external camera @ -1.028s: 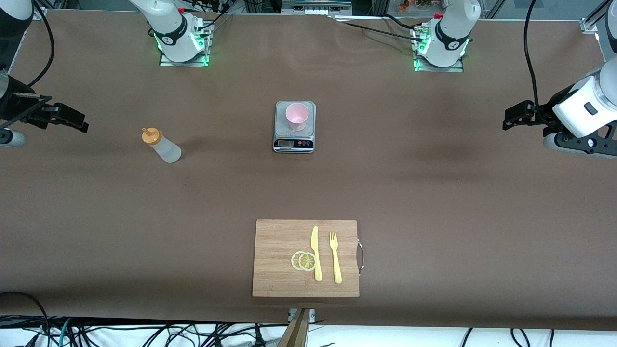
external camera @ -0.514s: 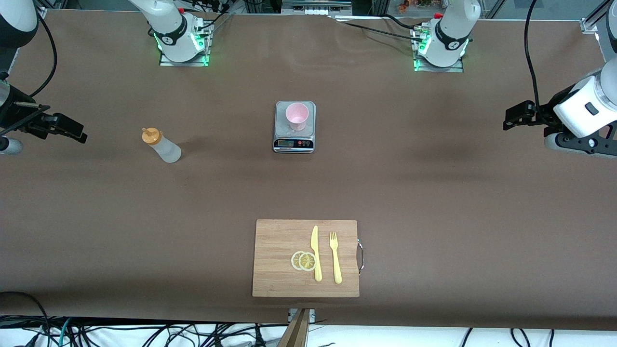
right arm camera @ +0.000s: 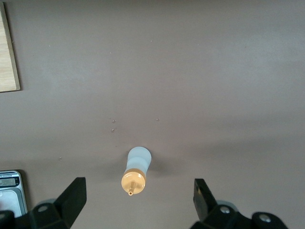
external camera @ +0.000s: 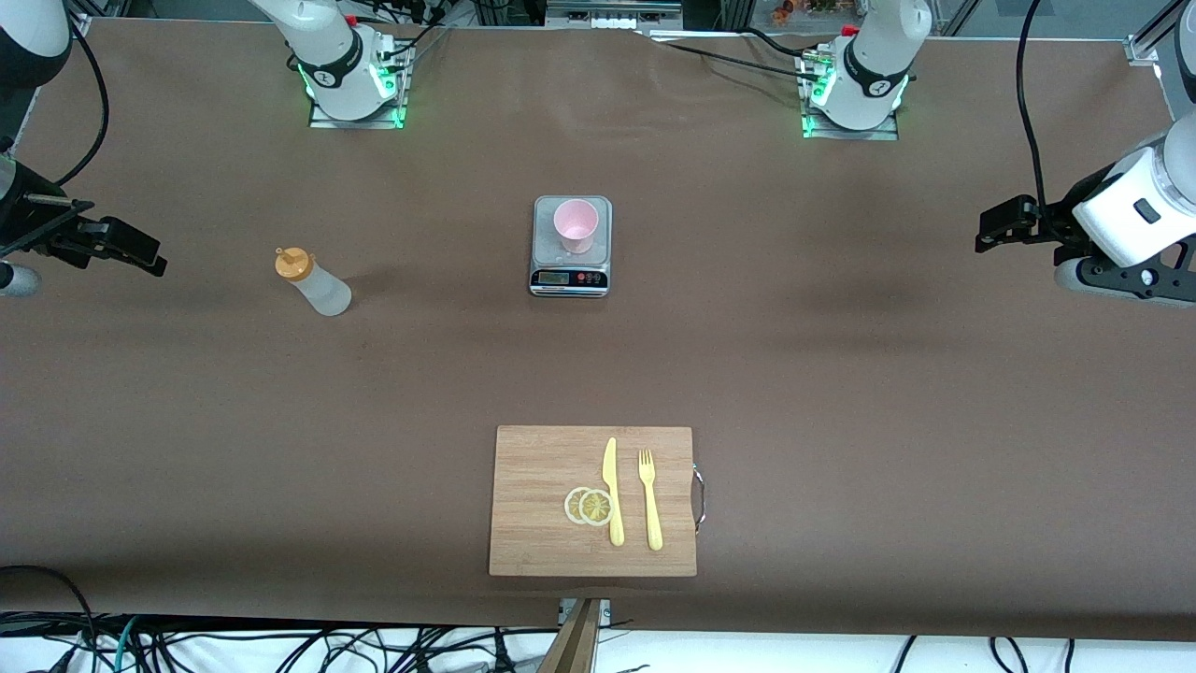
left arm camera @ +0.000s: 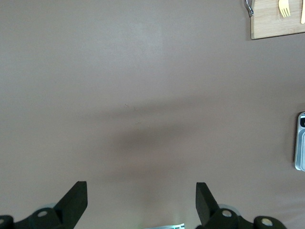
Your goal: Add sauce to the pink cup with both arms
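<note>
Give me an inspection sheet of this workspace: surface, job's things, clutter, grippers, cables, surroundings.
Surface: brown table cover, no spills seen.
Job's things: sauce bottle upright on the cover toward the right arm's end, orange cap on; pink cup upright on the scale mid-table.
Clutter: cutting board nearer the front camera than the scale, carrying a knife, a fork and two lemon slices.
Grippers: right gripper open and empty at its end of the table, sauce bottle in its wrist view; left gripper open and empty at its end, waiting.
Cables: black leads by the bases; more below the table edge.
Surroundings: frame rails along the table's edge by the bases.
</note>
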Robot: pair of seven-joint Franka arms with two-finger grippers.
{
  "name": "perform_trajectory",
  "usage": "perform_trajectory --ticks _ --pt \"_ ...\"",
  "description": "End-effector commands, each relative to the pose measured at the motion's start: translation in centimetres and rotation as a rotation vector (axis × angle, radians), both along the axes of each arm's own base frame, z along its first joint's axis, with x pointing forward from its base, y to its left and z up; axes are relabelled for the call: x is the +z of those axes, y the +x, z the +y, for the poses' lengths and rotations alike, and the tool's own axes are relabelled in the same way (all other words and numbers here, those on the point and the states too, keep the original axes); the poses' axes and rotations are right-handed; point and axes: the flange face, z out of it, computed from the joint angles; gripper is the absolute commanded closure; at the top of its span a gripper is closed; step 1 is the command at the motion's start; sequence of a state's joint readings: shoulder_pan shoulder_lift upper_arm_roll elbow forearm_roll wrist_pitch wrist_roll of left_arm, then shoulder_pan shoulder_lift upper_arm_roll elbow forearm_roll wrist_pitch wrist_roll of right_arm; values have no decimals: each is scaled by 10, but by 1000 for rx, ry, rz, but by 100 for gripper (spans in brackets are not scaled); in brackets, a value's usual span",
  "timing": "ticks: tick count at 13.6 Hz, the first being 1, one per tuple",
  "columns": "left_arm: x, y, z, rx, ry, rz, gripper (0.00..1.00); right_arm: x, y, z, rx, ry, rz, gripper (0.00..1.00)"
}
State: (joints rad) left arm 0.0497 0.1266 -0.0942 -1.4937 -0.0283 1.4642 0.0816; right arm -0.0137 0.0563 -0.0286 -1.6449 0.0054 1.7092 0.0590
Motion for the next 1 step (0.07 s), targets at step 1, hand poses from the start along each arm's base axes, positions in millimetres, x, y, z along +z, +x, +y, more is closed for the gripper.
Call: perform_trajectory --ticks 1 --pt "5 3 1 -17 14 -1 0 5 -7 -2 -11 12 -9 0"
